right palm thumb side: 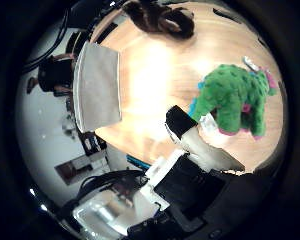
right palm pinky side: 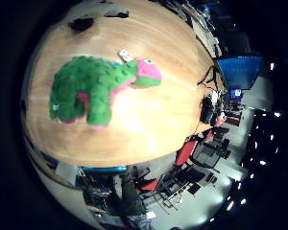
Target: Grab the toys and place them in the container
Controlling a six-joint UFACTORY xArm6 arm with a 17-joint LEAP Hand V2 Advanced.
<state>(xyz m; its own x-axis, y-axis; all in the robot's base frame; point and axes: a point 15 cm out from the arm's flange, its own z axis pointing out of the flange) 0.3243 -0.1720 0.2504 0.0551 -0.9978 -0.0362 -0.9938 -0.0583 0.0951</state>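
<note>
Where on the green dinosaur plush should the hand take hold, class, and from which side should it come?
Probably the broad, rounded body of the green dinosaur plush, taken from above. It lies on the wooden table with bare wood all round, so fingers can close across its back. The head and legs are narrower, floppier holds. A finger of the hand shows beside it.

1. One green toy dinosaur [right palm pinky side: 93, 88] is standing on one wooden table [right palm pinky side: 149, 120].
2. One brown fuzzy toy [right palm thumb side: 160, 20] is lying there too.
3. One grey container [right palm thumb side: 97, 85] is sitting at the table's edge.
4. One hand [right palm thumb side: 195, 160] is showing.
</note>
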